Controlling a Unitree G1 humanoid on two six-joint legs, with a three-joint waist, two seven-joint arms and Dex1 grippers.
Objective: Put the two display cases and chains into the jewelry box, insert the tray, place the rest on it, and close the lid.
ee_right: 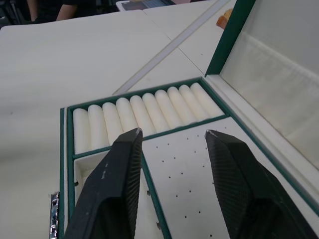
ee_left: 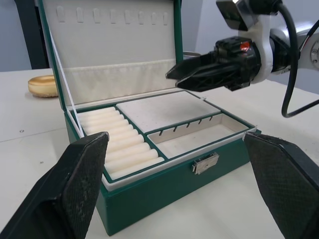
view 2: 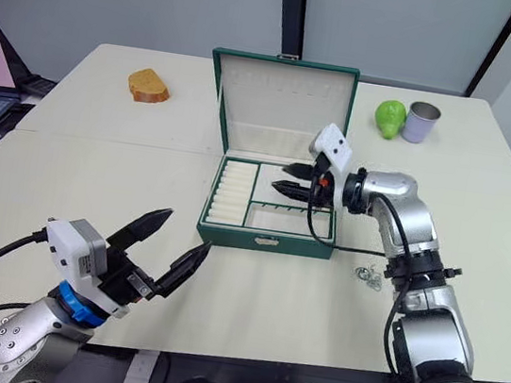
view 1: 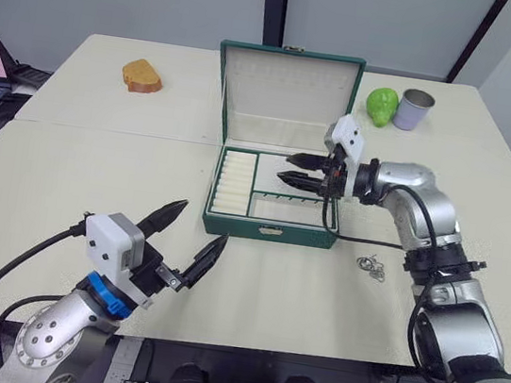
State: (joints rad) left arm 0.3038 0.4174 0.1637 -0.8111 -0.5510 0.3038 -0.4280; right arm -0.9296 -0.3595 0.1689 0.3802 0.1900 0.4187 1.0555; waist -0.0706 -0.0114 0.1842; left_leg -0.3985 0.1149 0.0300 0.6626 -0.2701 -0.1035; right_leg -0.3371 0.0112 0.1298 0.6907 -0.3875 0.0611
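Cream table (view 1: pixel 94 188) | right hand (view 1: pixel 295 170) empty, parted, level over tray (view 1: pixel 237 185) | left hand (view 1: pixel 190 236) wide open, empty, raised

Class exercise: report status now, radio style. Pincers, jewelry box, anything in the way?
Left pincer open, empty, near box front. Right pincer open, empty, over cream-lined insert tray, seated in dark green jewelry box. Lid up. Silvery wire rings on table. Nothing obstructing.

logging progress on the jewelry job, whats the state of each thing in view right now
jewelry box: open, upright on the table
lid: raised, standing upright
tray: seated inside the box, compartments empty
wire rings: loose on the table, right of the box
left gripper: open, empty, in front of the box
right gripper: open, empty, over the tray
cup: upright
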